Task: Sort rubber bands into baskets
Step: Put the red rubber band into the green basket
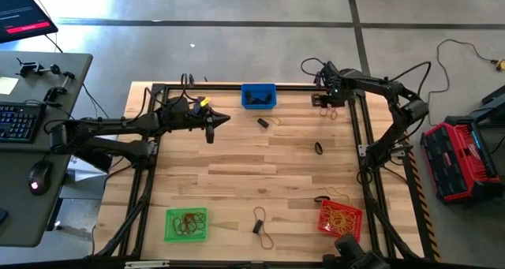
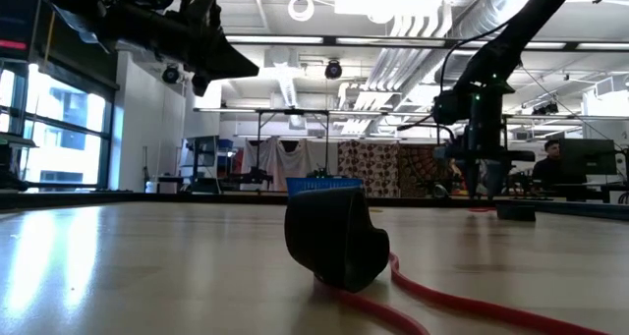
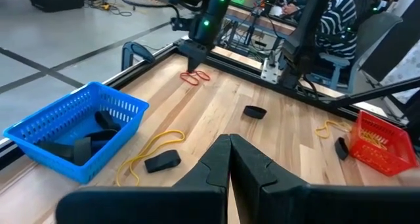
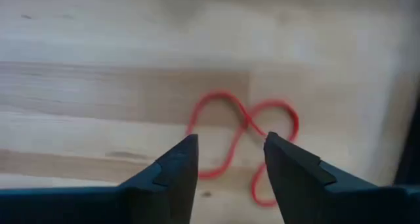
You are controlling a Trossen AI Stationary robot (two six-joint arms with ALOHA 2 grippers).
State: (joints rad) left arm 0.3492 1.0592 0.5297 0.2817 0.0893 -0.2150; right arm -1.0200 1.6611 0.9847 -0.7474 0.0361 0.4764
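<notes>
Red, thin rubber band (image 4: 243,142), twisted into a figure-eight, lay on the wooden worktop (image 1: 237,178) near its far right corner. Right claw (image 4: 230,161) hovered directly above it, fingers apart, empty. Left claw (image 3: 230,159) was pressed together, raised near the blue square mesh basket (image 1: 258,96).

The room was evenly and brightly lit from overhead. In the low view, ceiling lamps (image 2: 303,5) glared white, and daylight came through a window (image 2: 59,129) at the side. The tabletop (image 2: 118,266) there shone with broad pale reflections, and the dark band (image 2: 334,239) close to the lens looked soft and out of focus, while the room behind stayed sharper. From above, shadows under the arms were faint. In the right wrist view, the wood was washed out and hazy, and the red band (image 4: 243,142) was slightly blurred.
</notes>
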